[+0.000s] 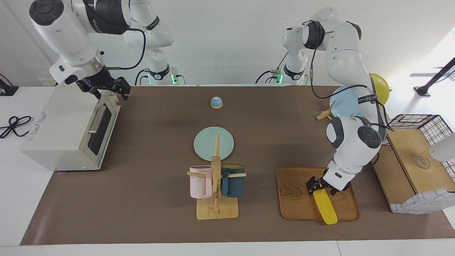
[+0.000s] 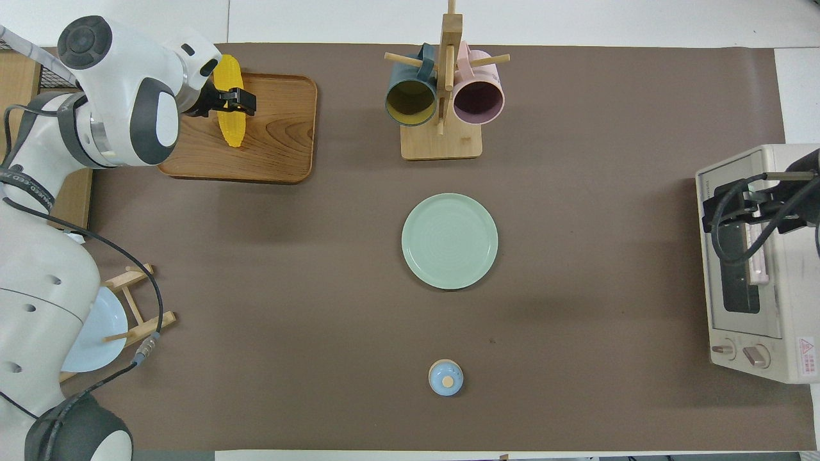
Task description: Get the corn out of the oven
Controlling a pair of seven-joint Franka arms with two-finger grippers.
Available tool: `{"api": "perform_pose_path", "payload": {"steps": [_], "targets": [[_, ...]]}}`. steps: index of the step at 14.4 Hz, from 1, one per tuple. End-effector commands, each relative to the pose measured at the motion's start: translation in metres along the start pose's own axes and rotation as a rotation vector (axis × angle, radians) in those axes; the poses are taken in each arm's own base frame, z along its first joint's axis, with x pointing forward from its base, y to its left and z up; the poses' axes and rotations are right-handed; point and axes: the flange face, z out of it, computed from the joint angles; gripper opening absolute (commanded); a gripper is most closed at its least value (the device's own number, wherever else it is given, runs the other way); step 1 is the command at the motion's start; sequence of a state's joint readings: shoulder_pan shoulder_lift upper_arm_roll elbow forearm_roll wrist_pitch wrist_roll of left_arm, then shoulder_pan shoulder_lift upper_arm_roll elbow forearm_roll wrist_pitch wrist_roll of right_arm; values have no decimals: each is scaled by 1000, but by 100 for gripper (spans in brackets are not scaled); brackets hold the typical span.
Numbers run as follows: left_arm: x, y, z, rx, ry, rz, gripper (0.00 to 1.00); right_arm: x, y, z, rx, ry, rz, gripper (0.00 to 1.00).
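Note:
The yellow corn (image 1: 326, 208) (image 2: 232, 131) lies on the wooden tray (image 1: 295, 199) (image 2: 282, 141) toward the left arm's end of the table, with its tip sticking out past the tray's edge farthest from the robots. My left gripper (image 1: 321, 191) (image 2: 224, 102) hangs just over the middle of the cob. It is open, with a finger on each side of the cob. The cream-white oven (image 1: 64, 131) (image 2: 756, 269) stands at the right arm's end with its door shut. My right gripper (image 1: 106, 89) (image 2: 743, 205) hovers open over the oven's top front edge.
A green plate (image 1: 213, 143) lies mid-table. Farther from the robots stands a wooden mug rack (image 1: 216, 206) with a pink mug and a dark blue mug. A small blue knob (image 1: 216, 102) sits near the robots. A blue plate in a wooden stand (image 1: 343, 103) and a wire-and-wood shelf (image 1: 412, 153) stand by the left arm.

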State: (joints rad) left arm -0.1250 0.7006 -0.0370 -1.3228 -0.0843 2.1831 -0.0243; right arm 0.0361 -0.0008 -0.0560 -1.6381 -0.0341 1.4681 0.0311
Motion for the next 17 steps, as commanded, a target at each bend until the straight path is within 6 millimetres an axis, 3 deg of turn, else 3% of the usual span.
{"api": "perform_pose_path", "payload": {"steps": [1, 6, 11, 15, 17], "targets": [[-8, 0, -50, -1, -27, 16, 100, 2, 3, -2, 28, 9, -18, 100], [-45, -6, -182, 11, -86, -4, 100, 5, 3, -2, 28, 26, -17, 100], [-97, 2, -289, 78, -150, 12, 100, 6, 2, -3, 28, 38, -19, 100], [-144, 3, -348, 86, -229, 4, 100, 6, 3, -3, 28, 40, -18, 100], [-158, 4, -350, 94, -286, -28, 100, 6, 2, -2, 28, 38, -19, 100]]}}
